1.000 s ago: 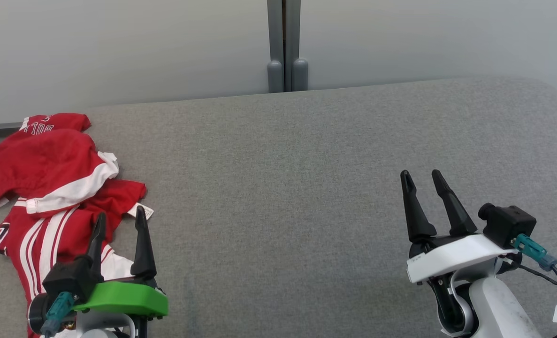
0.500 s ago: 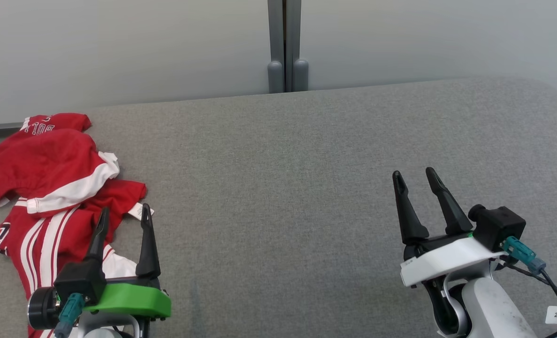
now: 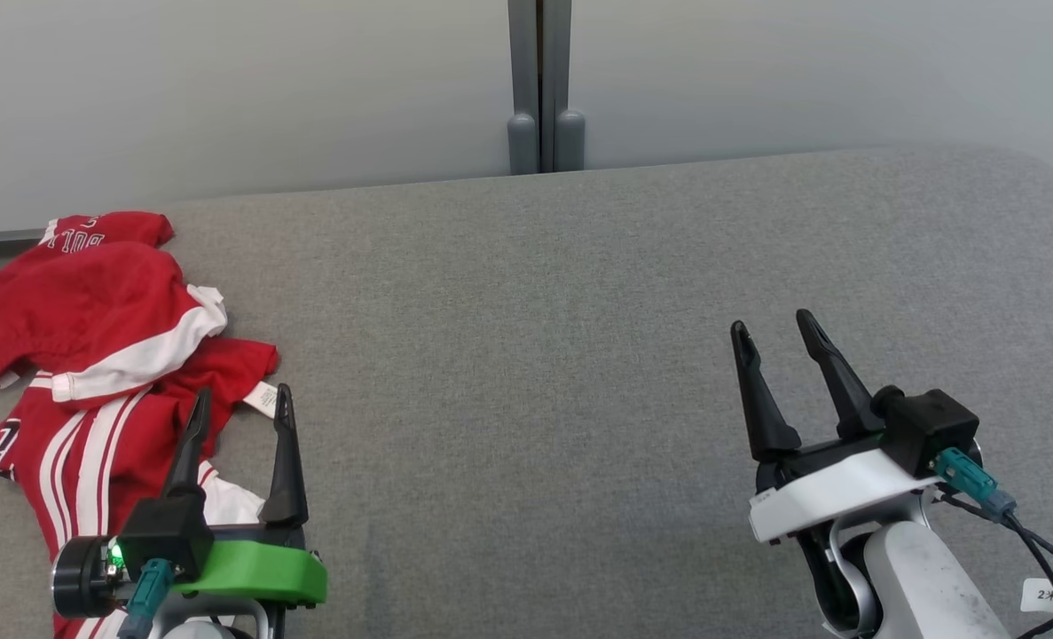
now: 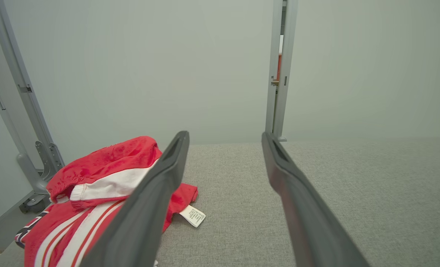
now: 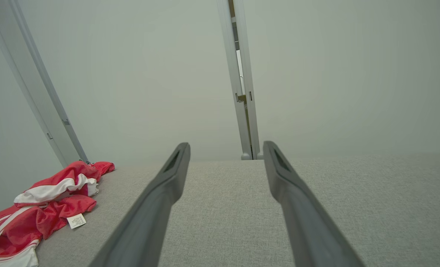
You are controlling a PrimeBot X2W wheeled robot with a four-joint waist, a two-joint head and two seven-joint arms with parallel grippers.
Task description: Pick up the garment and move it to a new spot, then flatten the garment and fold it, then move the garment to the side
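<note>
A red garment (image 3: 91, 346) with white bands and stripes lies crumpled at the far left of the grey table (image 3: 535, 337), a white label (image 3: 261, 398) sticking out of its right edge. My left gripper (image 3: 242, 396) is open at the garment's near right edge, one finger over the red cloth and the other beside the label, holding nothing. The left wrist view has the garment (image 4: 108, 178) left of its open fingers (image 4: 156, 200). Far to the right, my right gripper (image 3: 770, 321) is open above bare table. In the right wrist view the garment (image 5: 45, 207) lies at the far left.
A pale wall with a grey vertical post (image 3: 539, 89) runs behind the table's far edge. A grey metal frame leg (image 4: 27, 148) stands at the left beyond the garment. The table's rounded right corner (image 3: 1036, 169) lies at the back right.
Both grippers have moved a little forward over the table, the right one also drifting left. The left fingers still hover above the table. The garment has not moved.
</note>
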